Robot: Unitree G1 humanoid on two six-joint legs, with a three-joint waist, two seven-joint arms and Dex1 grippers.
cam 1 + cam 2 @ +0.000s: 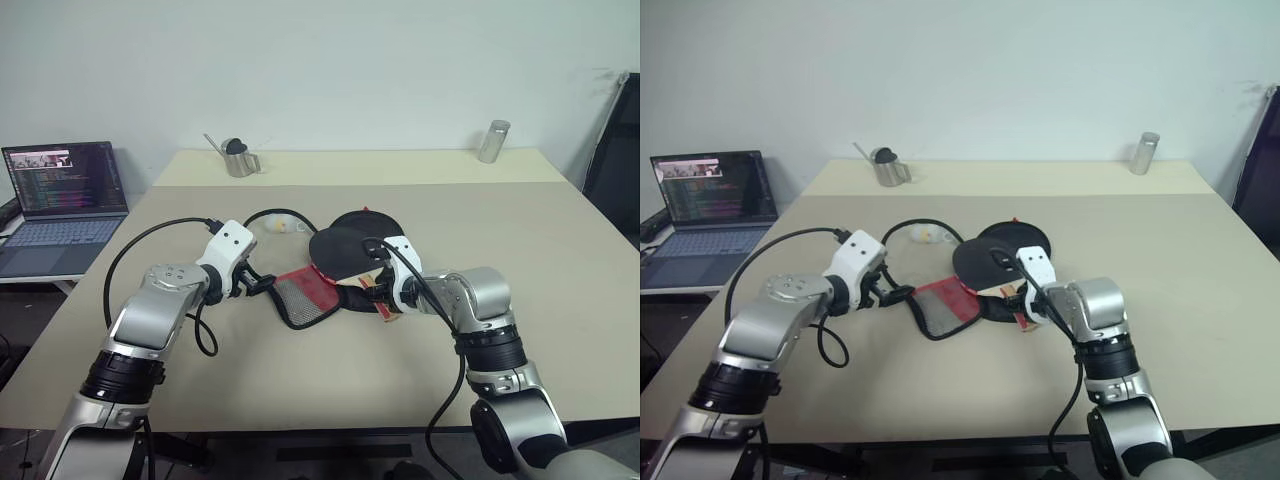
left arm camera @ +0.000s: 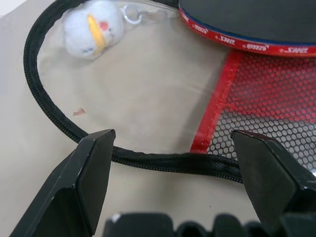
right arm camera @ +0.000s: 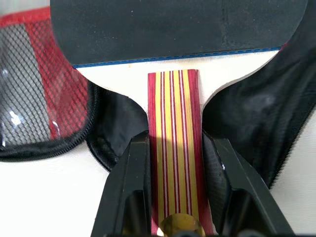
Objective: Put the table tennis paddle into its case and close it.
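Right tool [image 3: 174,187] clamps paddle [image 3: 177,44] striped handle; black face; left tool [image 2: 175,168] wide open, probably empty.

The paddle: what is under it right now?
The table tennis paddle lies over the open case, its black lining showing beside the handle. What is beneath the blade is covered. The right gripper clamps the handle.

The paddle [image 3: 177,29] has matt black rubber and a striped wooden handle. The case [image 2: 276,113] is mesh cloth. The table [image 1: 560,260] looks smooth, matt.
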